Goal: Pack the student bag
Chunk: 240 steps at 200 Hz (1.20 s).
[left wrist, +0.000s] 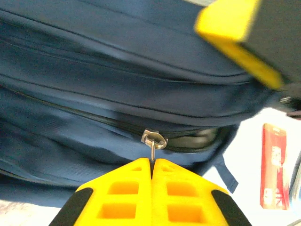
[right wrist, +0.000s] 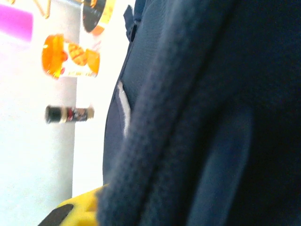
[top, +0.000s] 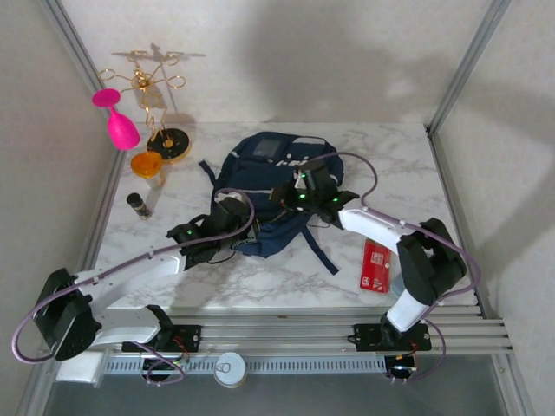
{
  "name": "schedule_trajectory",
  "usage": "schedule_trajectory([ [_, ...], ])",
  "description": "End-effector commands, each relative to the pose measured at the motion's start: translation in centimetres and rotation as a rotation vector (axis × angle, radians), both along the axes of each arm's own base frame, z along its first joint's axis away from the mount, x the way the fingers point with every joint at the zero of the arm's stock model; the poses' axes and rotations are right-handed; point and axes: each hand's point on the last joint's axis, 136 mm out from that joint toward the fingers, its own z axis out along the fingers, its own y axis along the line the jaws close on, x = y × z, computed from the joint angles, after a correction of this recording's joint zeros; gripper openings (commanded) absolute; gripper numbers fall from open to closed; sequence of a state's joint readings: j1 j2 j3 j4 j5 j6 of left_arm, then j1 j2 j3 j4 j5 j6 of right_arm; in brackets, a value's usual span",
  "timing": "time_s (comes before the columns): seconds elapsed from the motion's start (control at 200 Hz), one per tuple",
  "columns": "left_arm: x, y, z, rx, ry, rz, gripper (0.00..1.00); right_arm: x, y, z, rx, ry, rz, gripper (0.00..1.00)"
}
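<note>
The student bag (top: 260,165), left of the red packet (top: 375,266), looks soft and slumpy, so brace the fabric beside the zip. Your left gripper (left wrist: 152,164) pinches its zipper pull (left wrist: 154,141). Whether your right gripper (top: 300,189) is gripping, I cannot tell.

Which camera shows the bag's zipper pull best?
Left wrist: the zipper pull is sharp and centred, pinched in the shut left end effector. The top view makes it too small to see; the right wrist shows blurred student bag fabric.

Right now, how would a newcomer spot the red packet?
Start at the big navy-blue fabric backpack mid-table. Right of it, toward the near edge, lies a flat red rectangular packet. It is the only red item there.
</note>
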State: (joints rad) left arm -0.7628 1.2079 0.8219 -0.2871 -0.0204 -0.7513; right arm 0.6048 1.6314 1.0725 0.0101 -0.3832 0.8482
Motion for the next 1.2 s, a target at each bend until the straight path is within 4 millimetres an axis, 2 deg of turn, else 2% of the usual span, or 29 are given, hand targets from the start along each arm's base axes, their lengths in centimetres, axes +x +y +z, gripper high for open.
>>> schedule_trajectory([
  [0.0,-1.3,3.0,-3.2,0.082,0.078,0.053,0.0,1.2,-4.3,2.7,-0.002,-0.131,0.12,0.0],
  [0.12,-1.1,3.1,-4.5,0.103,0.084,0.041,0.0,3.4,-8.0,2.4,0.026,-0.101,0.072,0.0],
  [0.17,-0.8,2.6,-4.4,0.086,0.082,0.036,0.0,4.1,-8.8,2.0,0.023,-0.074,0.024,0.05],
  [0.33,0.2,-0.5,-2.5,-0.009,0.047,-0.014,0.0,3.3,-8.4,0.7,-0.021,-0.003,-0.099,0.49],
  [0.461,0.9,-2.1,-1.3,-0.051,0.015,-0.03,0.0,0.9,-8.3,-0.3,-0.057,0.06,-0.251,0.73],
  [0.611,1.0,-3.0,-0.7,-0.098,-0.001,-0.039,0.0,-2.5,-5.5,-0.9,0.007,0.125,-0.325,0.98],
  [0.701,0.9,-3.2,-0.8,-0.097,0.0,-0.045,0.0,-2.7,-4.1,-1.0,0.023,0.131,-0.385,0.99],
  [0.716,0.9,-3.2,-0.8,-0.096,0.0,-0.046,0.0,-3.3,-3.1,-0.9,0.029,0.133,-0.37,0.99],
  [0.751,1.0,-3.1,-0.8,-0.089,-0.001,-0.044,0.0,-3.4,-2.2,-0.8,0.047,0.138,-0.379,0.99],
  [0.906,1.1,-3.1,-1.0,-0.086,-0.004,-0.045,0.0,-2.3,-0.3,-1.2,0.057,0.124,-0.485,0.96],
  [0.976,1.2,-3.1,-0.9,-0.084,-0.011,-0.044,0.0,-1.5,-0.3,-1.5,0.055,0.11,-0.526,0.85],
  [1.051,1.3,-3.0,-0.8,-0.078,-0.015,-0.039,0.0,-0.9,0.1,-1.9,0.058,0.107,-0.534,0.69],
  [1.101,1.3,-3.0,-0.9,-0.077,-0.016,-0.04,0.0,-0.7,1.0,-1.7,0.063,0.091,-0.518,0.54],
  [1.196,1.2,-3.0,-1.2,-0.081,-0.012,-0.037,0.0,-0.2,2.7,-1.5,0.051,0.063,-0.474,0.36],
])
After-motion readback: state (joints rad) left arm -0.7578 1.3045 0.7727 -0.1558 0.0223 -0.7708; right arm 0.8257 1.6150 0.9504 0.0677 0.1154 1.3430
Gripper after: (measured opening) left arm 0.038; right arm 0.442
